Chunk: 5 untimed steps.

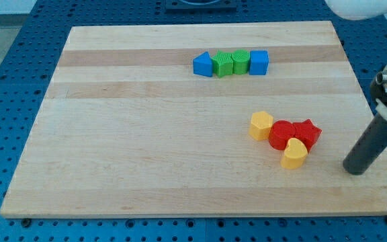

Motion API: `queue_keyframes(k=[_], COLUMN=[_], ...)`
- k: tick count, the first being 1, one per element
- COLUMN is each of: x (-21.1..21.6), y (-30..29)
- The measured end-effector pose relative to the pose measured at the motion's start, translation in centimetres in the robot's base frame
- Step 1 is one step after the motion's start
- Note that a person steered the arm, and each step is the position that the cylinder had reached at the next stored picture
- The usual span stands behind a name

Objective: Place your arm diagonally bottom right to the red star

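The red star point(308, 132) lies on the wooden board point(146, 148) at the view's right, touching a red round block point(282, 134) on its left. A yellow block point(294, 154) sits just below them and a yellow hexagon-like block point(261, 125) to their left. My tip point(357, 169) rests on the board to the right of and below the red star, apart from every block.
A row at the view's top holds a blue block point(203, 64), two green blocks point(224, 64) point(240, 62) and a blue cube point(259, 62). The board's right edge point(375, 114) runs close to my rod. A blue perforated table point(5, 67) surrounds the board.
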<state>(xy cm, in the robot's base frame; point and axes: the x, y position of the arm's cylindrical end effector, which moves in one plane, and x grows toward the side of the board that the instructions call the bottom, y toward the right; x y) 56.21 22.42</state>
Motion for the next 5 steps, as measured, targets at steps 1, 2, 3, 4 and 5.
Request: queue_keyframes(k=[1, 2, 3, 4, 5], x=[0.3, 0.3, 0.3, 0.3, 0.3], y=[-2.0, -3.9, -5.4, -5.4, -4.4])
